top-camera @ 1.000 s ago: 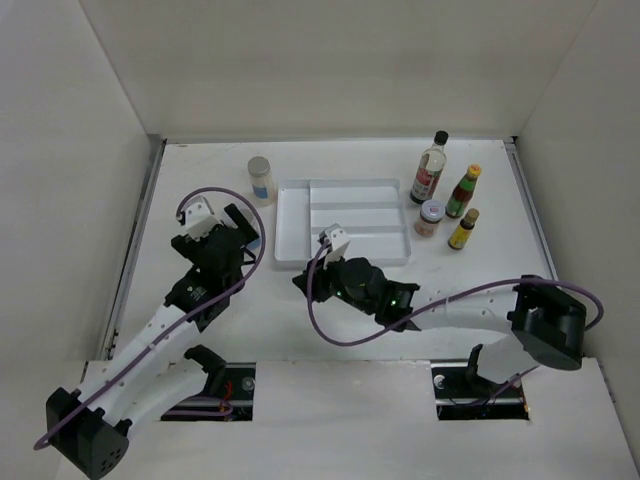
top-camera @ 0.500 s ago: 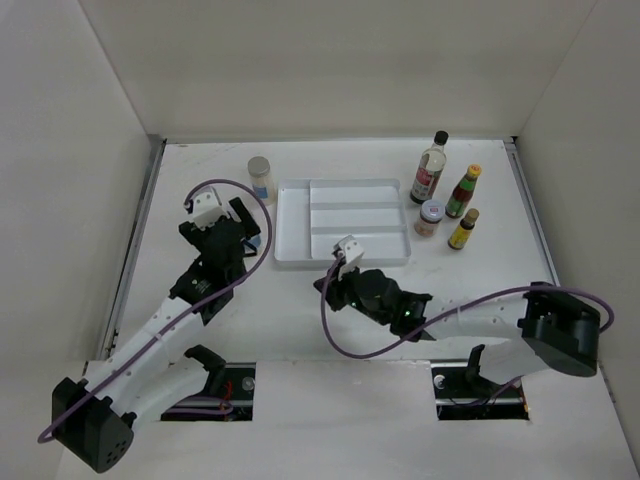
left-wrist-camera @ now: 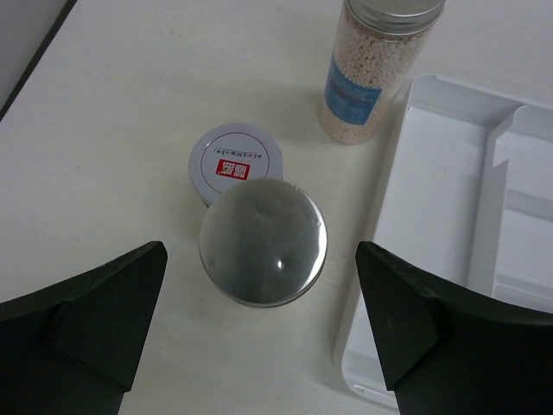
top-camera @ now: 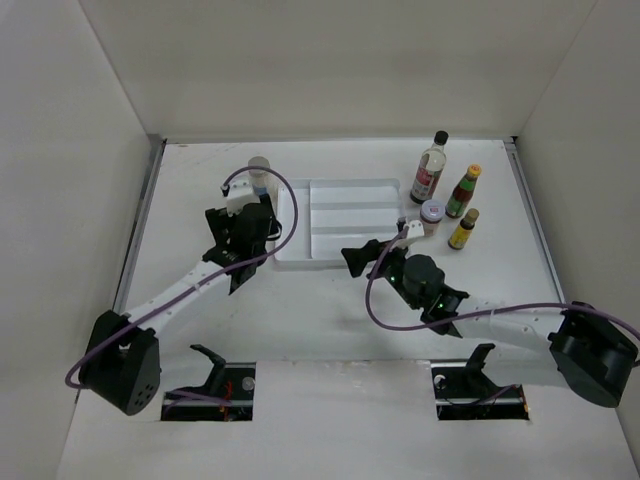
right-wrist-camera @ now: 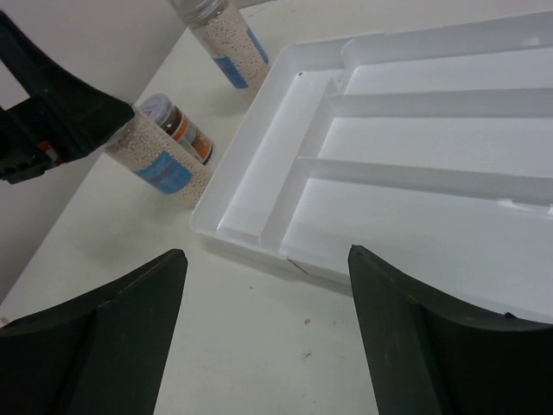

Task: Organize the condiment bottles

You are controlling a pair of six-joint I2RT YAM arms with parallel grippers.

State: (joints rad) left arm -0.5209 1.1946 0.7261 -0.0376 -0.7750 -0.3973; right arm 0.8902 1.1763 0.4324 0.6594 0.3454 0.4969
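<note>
In the left wrist view a silver-lidded shaker [left-wrist-camera: 263,245] stands upright straight below my open left gripper [left-wrist-camera: 259,320], its fingers apart on either side and not touching. A small jar with a white, red-printed lid [left-wrist-camera: 235,162] touches it behind, and a second pellet shaker [left-wrist-camera: 376,69] stands farther back. From above, my left gripper [top-camera: 252,228] hides that pair; the far shaker [top-camera: 260,172] shows. My right gripper [right-wrist-camera: 263,303] is open and holds nothing at the tray's front edge. A black-capped bottle [top-camera: 432,167], a yellow-capped bottle [top-camera: 463,191], a pink-lidded jar [top-camera: 431,214] and a small yellow bottle [top-camera: 463,229] stand right of the tray.
The white divided tray [top-camera: 345,243] lies mid-table between the two groups, with nothing in its compartments [right-wrist-camera: 415,138]. Its left wall [left-wrist-camera: 389,225] runs close beside the shaker under my left gripper. White walls enclose the table on three sides.
My left arm has swung back and right, to over the shaker by the tray's left edge. My right arm has shifted right along the tray's front edge.
</note>
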